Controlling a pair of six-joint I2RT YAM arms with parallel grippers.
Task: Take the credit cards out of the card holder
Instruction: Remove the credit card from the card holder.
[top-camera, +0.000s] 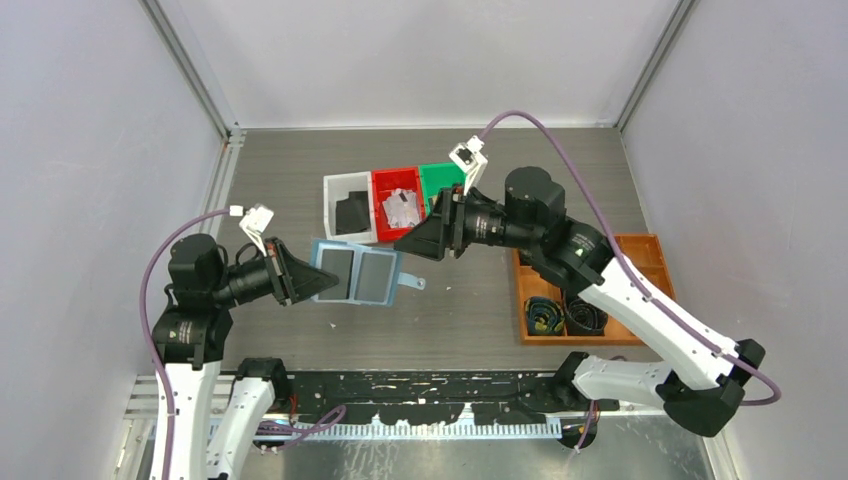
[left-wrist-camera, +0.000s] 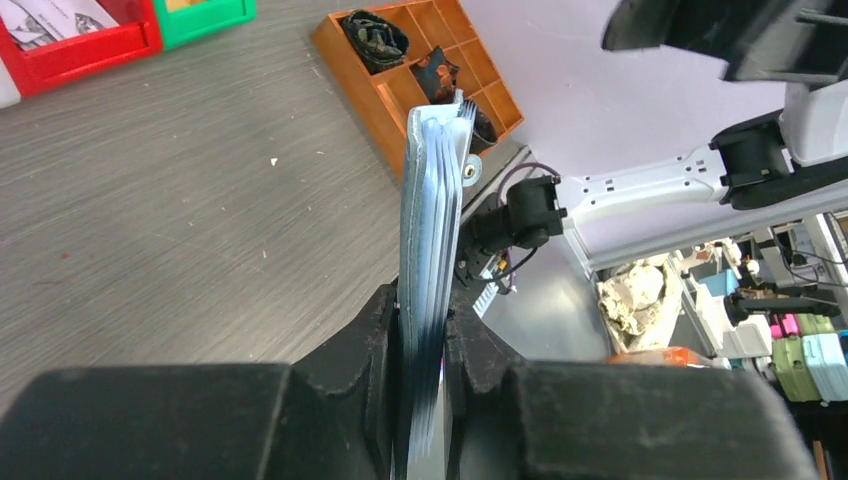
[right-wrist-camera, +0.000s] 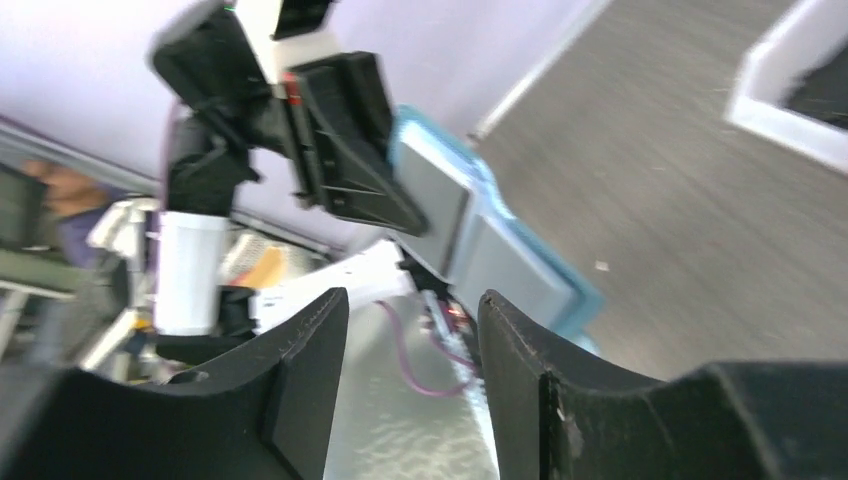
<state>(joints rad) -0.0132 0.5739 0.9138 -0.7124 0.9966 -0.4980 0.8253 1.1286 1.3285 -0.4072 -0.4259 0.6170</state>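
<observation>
The blue card holder (top-camera: 362, 276) hangs open above the table, its left edge pinched in my left gripper (top-camera: 305, 277), which is shut on it. Two grey credit cards (top-camera: 377, 277) sit in its inner slots. In the left wrist view the card holder (left-wrist-camera: 432, 200) shows edge-on, rising from between the closed jaws of the left gripper (left-wrist-camera: 425, 315). My right gripper (top-camera: 408, 243) hovers open just above the holder's right end, touching nothing. In the right wrist view its open fingers (right-wrist-camera: 410, 300) frame the card holder (right-wrist-camera: 500, 265) beyond them, with a grey card (right-wrist-camera: 436, 198) facing the camera.
White bin (top-camera: 335, 190), red bin (top-camera: 385, 178) and green bin (top-camera: 437, 172) stand in a row behind the holder. A black flat piece (top-camera: 352, 212) lies in the white bin, pale pieces in the red one. An orange tray (top-camera: 640, 250) with coiled cables stands at the right.
</observation>
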